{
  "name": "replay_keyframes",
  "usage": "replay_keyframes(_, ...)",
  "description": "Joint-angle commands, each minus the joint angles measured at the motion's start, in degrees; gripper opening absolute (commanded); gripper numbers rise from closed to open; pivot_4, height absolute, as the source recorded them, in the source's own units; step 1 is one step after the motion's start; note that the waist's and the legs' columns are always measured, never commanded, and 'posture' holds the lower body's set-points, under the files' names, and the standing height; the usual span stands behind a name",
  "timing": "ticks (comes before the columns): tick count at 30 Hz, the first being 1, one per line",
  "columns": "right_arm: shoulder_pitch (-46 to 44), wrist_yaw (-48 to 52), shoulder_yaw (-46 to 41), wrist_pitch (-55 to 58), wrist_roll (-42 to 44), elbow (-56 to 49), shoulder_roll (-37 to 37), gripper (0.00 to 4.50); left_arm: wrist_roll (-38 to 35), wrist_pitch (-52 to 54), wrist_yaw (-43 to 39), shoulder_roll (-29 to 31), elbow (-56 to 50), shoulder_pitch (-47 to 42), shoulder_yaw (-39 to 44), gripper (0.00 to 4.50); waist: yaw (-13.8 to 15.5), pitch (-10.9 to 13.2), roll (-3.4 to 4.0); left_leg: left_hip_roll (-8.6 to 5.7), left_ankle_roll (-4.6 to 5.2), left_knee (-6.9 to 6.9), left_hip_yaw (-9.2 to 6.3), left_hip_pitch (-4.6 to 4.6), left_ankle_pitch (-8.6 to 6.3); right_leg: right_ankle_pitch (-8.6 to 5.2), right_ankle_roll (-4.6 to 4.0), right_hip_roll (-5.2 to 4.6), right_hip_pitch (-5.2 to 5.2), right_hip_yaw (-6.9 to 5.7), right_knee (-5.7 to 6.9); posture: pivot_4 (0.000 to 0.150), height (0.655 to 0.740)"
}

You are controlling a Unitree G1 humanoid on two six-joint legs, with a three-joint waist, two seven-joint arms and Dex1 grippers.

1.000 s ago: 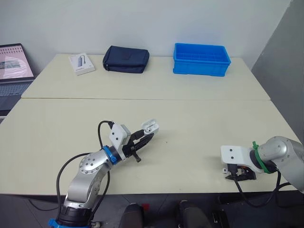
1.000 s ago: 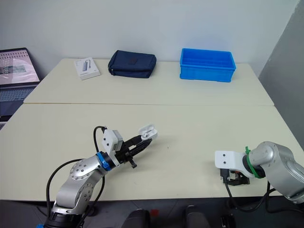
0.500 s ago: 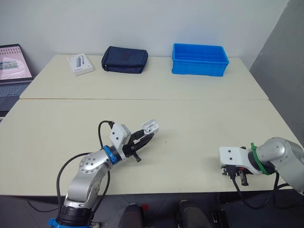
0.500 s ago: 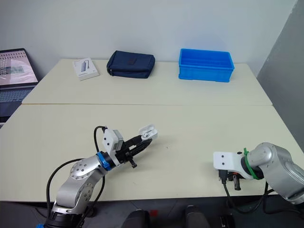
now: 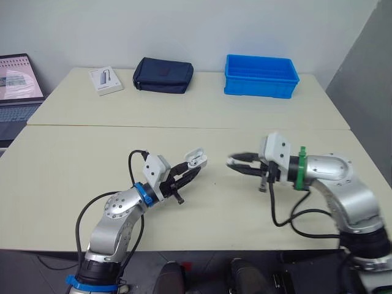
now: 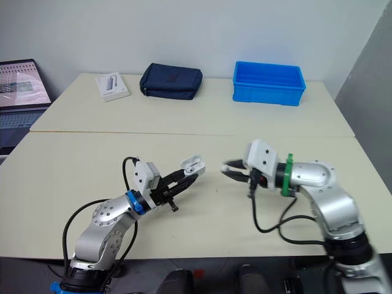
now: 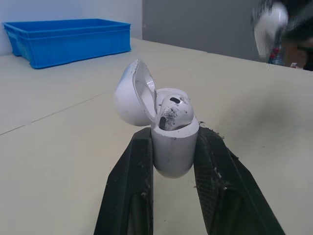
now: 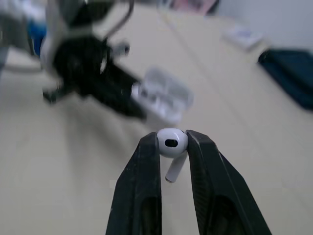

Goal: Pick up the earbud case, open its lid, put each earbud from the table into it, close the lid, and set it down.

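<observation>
Pinching open earbud case [image 7: 173, 149] — and earbud [image 8: 171, 142]

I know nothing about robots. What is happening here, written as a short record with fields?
Left gripper: shut on the earbud case, held above the table
Case: lid open, one earbud seated inside
Right gripper: shut on the other earbud, pointing toward the case, not touching it
Far side of table: blue bin, dark pouch, white box
Beside table: laptop, open
</observation>
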Motion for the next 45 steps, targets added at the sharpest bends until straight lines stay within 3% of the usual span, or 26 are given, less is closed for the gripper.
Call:
replay_keyframes(1,-0.8,-5.0,0.0,-5.0,0.8,0.6,4.9,0.41,-1.5,-1.4,-0.9,-0.2,-0.7,-1.4,0.3,0.76,0.0,0.0,0.01,0.00,0.00,0.00,0.01,0.00,0.00,0.00,0.00,0.00,0.00,0.02,0.00,0.150,0.7400)
replay_keyframes(8,1.1,-8.6,5.3,-14.5,-3.7,6.1,9.6,0.41,-2.3,-1.2,-2.7,0.4,-0.1,-2.7,0.5,0.76,0.0,0.0,0.01,0.00,0.00,0.03,0.02,0.04,0.00,0.04,0.04,-0.01,0.00,0.02,0.09,0.150,0.7400)
replay_keyframes(21,1.1,-10.4,7.9,-25.2,-8.4,17.0,11.0,0.41,-2.5,-1.5,-3.8,0.7,0.7,-3.8,0.8,0.76,-0.1,0.0,0.02,0.01,0.00,0.03,0.04,0.05,0.01,0.04,0.03,0.01,-0.01,0.05,0.10,0.150,0.7400)
replay_keyframes(36,1.8,-9.5,8.5,-25.9,-10.6,18.8,8.6,0.41,-2.4,-2.1,-3.3,0.1,0.5,-3.4,0.8,0.76,-0.1,0.0,0.02,0.01,0.00,0.02,0.05,0.05,0.00,0.04,0.03,0.01,-0.01,0.06,0.10,0.150,0.7400)
replay_keyframes(45,2.6,-8.6,5.9,-19.7,-6.1,11.5,6.6,3.51,-2.0,-2.8,-4.1,0.5,1.2,-3.2,0.5,0.76,0.0,0.0,0.02,0.02,0.00,0.02,0.04,0.05,0.00,0.03,0.03,0.01,-0.01,0.06,0.10,0.150,0.7400)
